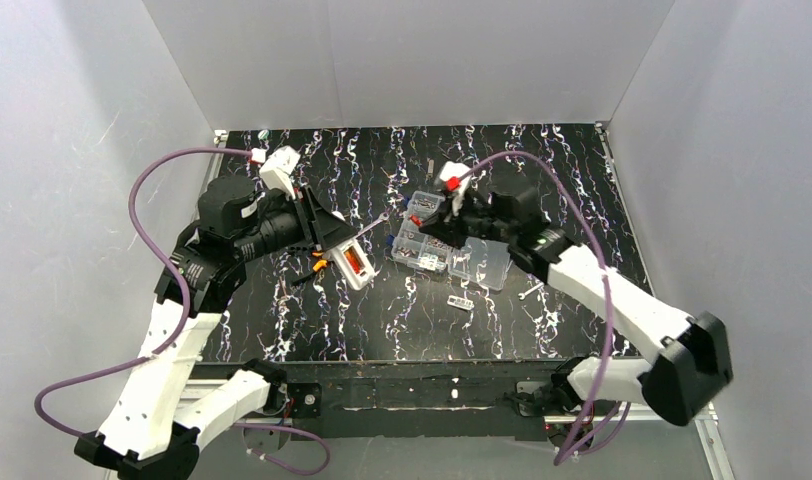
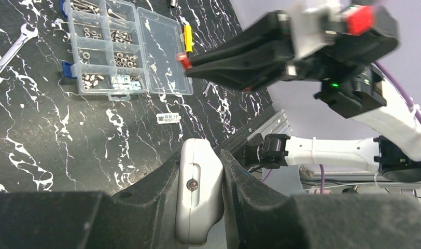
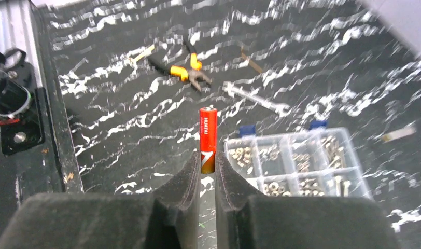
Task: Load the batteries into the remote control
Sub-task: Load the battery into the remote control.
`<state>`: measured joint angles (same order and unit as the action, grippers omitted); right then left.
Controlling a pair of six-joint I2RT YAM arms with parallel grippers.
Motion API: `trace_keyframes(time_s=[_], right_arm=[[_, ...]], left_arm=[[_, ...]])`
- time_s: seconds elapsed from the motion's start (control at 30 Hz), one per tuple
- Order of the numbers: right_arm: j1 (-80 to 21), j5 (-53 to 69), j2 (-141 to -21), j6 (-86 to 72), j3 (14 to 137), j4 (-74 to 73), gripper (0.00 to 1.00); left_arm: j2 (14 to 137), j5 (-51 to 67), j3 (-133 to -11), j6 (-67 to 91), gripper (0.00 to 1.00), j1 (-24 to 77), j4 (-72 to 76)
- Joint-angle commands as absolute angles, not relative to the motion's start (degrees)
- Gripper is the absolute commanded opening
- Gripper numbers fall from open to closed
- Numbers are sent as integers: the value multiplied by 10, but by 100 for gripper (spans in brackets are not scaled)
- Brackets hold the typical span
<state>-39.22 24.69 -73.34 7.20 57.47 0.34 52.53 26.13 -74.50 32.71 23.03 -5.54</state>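
While the left gripper (image 2: 200, 174) squeezes the white remote control (image 2: 197, 207), the right gripper (image 3: 207, 168) pinches a red battery (image 3: 208, 132).
Both look light, hard and slippery, so grip them gently by their long sides.

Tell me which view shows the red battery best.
Right wrist: the battery stands clamped between the fingers, label visible. Left wrist shows only its red end; in top external it is a small red piece at the right gripper's fingertips.

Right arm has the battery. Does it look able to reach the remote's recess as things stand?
Probably yes. The left gripper holds the remote off the table, recess showing in the top view, and nothing stands between it and the battery in the right gripper.
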Motion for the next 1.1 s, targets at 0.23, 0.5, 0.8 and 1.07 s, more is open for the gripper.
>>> trace_keyframes(time_s=[0.23,0.5,0.8,1.07], right_arm=[[-380,354,-545,181,557,55,1],[-380,411,-498,237,554,49,1],[-380,424,-481,252,554,46,1],[-380,413,-491,230,564,51,1]], left_arm=[[546,310,-734,365,0,228,29],[550,356,-718,394,0,227,113],[539,436,-669,431,0,228,306],[547,511,-678,450,0,228,394]])
